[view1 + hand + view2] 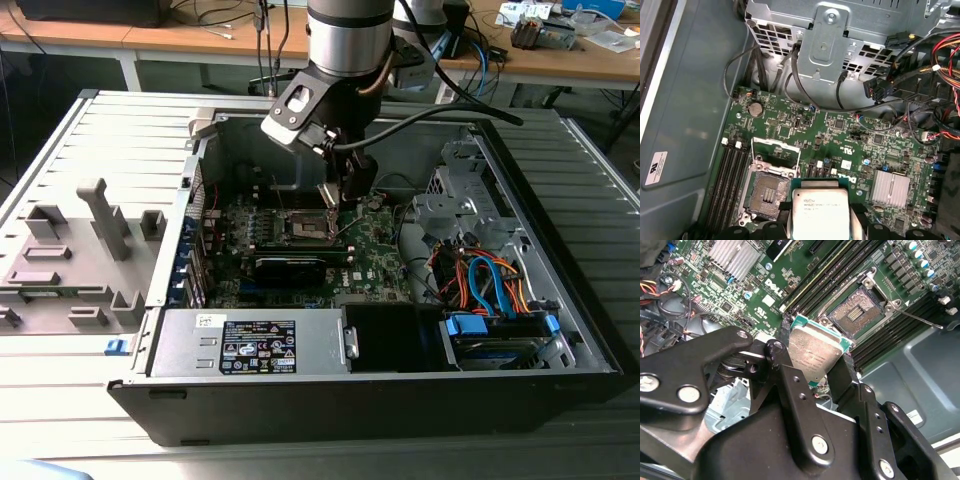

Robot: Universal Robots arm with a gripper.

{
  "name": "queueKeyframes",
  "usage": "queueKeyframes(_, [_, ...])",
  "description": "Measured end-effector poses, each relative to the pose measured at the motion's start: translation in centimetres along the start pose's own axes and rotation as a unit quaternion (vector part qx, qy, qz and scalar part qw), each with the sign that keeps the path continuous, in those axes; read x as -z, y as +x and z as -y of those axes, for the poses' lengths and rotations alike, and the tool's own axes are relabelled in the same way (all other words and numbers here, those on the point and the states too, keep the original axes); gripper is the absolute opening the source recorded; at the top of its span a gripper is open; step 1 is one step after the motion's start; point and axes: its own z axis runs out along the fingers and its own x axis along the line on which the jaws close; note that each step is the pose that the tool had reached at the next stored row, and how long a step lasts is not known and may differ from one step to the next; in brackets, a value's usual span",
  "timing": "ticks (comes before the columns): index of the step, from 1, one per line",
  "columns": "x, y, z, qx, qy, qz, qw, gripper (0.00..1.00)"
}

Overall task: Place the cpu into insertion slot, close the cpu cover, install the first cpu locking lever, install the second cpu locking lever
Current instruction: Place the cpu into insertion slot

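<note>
PC case (400, 400) lying open, green board (805, 125) inside. Gripper (814, 355) hovering over the board, jaws clamping the cpu (820, 205) by its edges. Insertion slot (855, 312) sitting bare just past the jaws, w/ cpu cover (775, 142) standing flipped up beyond it.

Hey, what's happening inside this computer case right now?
The robot arm's black gripper is shut on the small square silvery-grey cpu, holding it above the green motherboard, close to the square insertion slot. The slot is empty, its dark contact field exposed, and the thin silvery cpu cover stands flipped open.
</note>
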Motion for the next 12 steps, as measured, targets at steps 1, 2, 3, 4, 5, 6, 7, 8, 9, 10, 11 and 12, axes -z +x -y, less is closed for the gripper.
queueKeyframes(1, [0.0,0.0,0.0,-0.001,0.0,0.0001,1.0,0.55])
queueKeyframes(2, [0.0,0.0,0.0,-0.002,0.0001,0.0003,1.0,0.55])
queueKeyframes(3, [0.0,0.0,0.0,-0.003,0.0,0.0004,0.99999,0.55])
queueKeyframes(4, [0.0,0.0,0.0,-0.004,0.0,0.0005,0.99999,0.55])
queueKeyframes(5, [0.0,0.0,0.0,-0.005,0.0,0.0006,0.99999,0.55])
queueKeyframes(6, [0.0,0.0,0.0,-0.006,0.0001,0.0007,0.99998,0.55])
queueKeyframes(7, [0.0,0.0,0.0,-0.007,0.0001,0.0009,0.99997,0.55])
queueKeyframes(8, [0.0,0.0,0.0,-0.008,0.0001,0.001,0.99997,0.55])
queueKeyframes(9, [-0.01,0.0,0.0,-0.01,0.0001,0.0011,0.99995,0.55])
queueKeyframes(10, [-0.01,0.0,0.0,-0.011,0.0001,0.0012,0.99994,0.55])
queueKeyframes(11, [-0.01,0.0,0.0,-0.012,0.0001,0.0013,0.99993,0.55])
queueKeyframes(12, [-0.01,0.0,0.0,-0.013,0.0002,0.0015,0.99991,0.55])
